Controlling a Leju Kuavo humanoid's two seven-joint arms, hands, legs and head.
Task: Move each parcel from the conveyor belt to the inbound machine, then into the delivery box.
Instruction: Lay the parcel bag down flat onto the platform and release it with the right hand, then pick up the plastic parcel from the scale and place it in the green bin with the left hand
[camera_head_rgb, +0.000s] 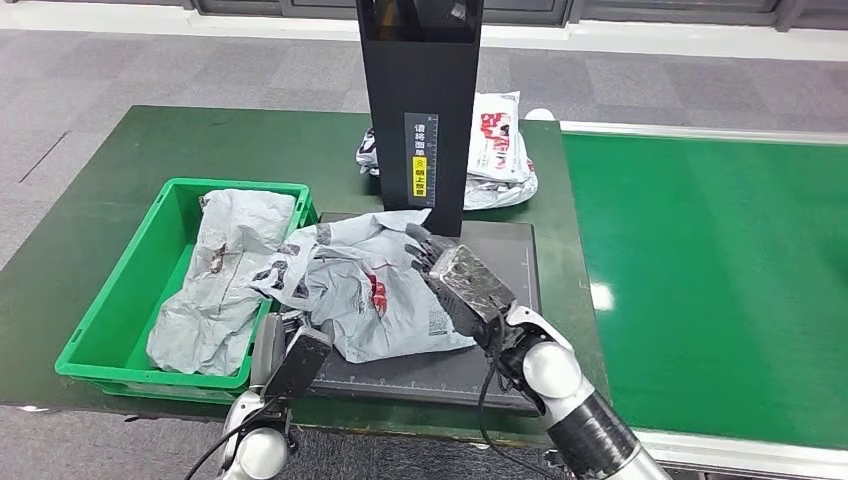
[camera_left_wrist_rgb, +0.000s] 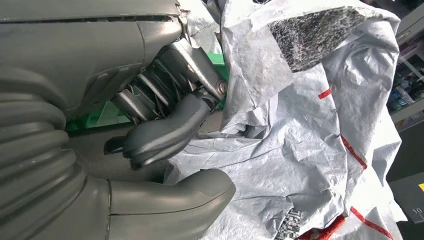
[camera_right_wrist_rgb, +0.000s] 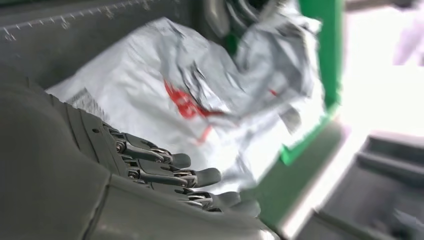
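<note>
Landmark is the black flat scan platform of the inbound machine (camera_head_rgb: 500, 262), with its black upright column (camera_head_rgb: 420, 110) at the far edge. 1 crumpled grey plastic mailer parcel with red print (camera_head_rgb: 375, 295) lies on the platform, its left end draped over the platform edge onto the rim of the green plastic delivery crate (camera_head_rgb: 120, 300) just left of it. So this parcel has reached the machine and is not yet boxed. Left hand (camera_head_rgb: 292, 362) sits at the platform's near-left corner, at the parcel's near edge; the left wrist view shows thumb and fingers (camera_left_wrist_rgb: 165, 132) curled in by the grey film, but I cannot tell if they actually pinch it. Right hand (camera_head_rgb: 462, 282) is over the platform's middle, right beside the parcel's right edge, fingers spread and straight, holding nothing; looks like it is touching or nudging the bag, contact unclear. 1 more grey crumpled mailer bag (camera_head_rgb: 225, 280) already lies inside the crate: that one is done. Behind the column, on the dark green desk (camera_head_rgb: 110, 170), a small heap of white and grey bags (camera_head_rgb: 498, 150) rests by the bright green conveyor belt (camera_head_rgb: 720, 270) to the platform's right. Judgement: partway through; the current parcel needs shifting left into the crate, then the heap behind remains.
</note>
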